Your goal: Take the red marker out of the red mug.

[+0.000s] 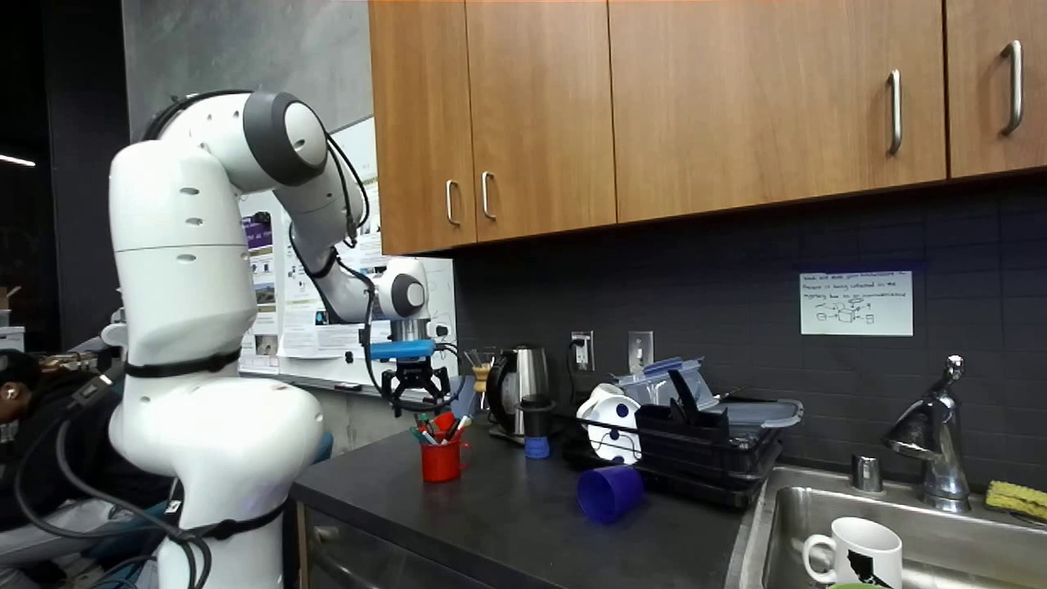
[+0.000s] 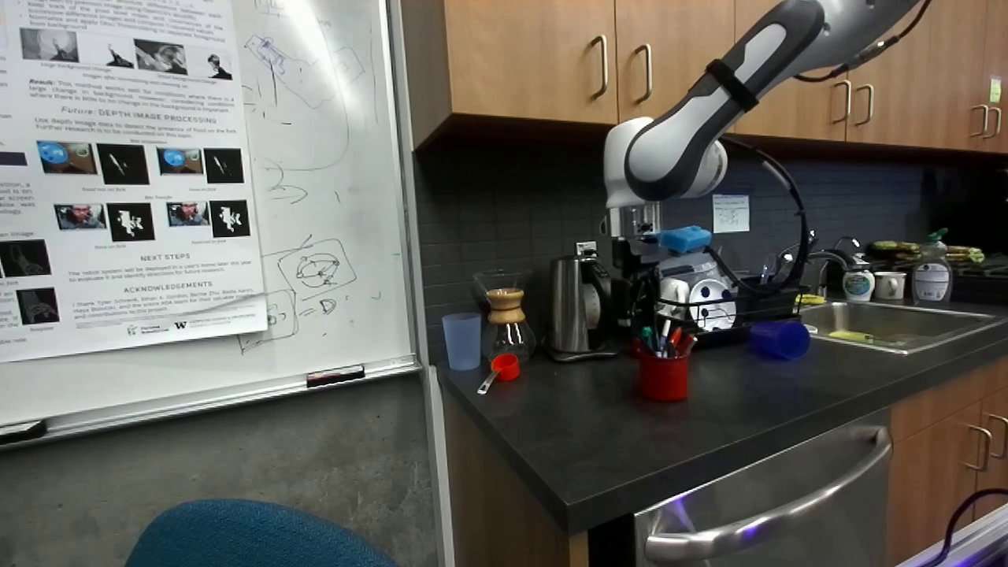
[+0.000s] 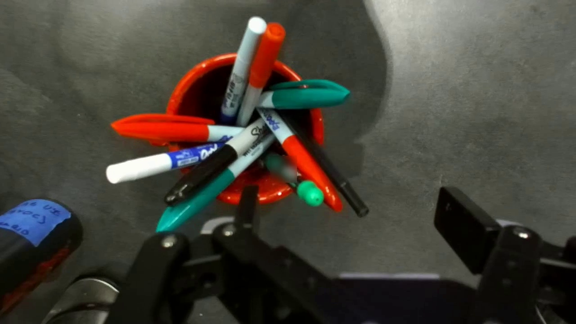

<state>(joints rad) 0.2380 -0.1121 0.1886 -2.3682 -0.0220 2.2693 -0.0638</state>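
red markers [image 3: 308, 164] lean in the red mug [image 1: 442, 466] — below the fingers [image 3: 465, 231], themselves spread wide.

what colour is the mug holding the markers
The mug is red, showing best in an exterior view.

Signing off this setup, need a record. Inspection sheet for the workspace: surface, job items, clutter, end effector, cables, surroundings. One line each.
Surface: dark grey countertop, kitchenware toward the back wall.
Job items: small red cylindrical mug, upright, holding at least three red-capped markers among others; which is wanted, cannot tell.
Clutter: deep-blue cup on its side; black dish rack, loaded; stainless steel kettle.
Black two-fingered end effector: open, nothing gripped, higher than the mug.
Black cables: run along the white robot arm, looping beside the end effector.
Surroundings: wooden wall cabinets overhead; whiteboard; partly visible person in dark clothing beyond the arm.
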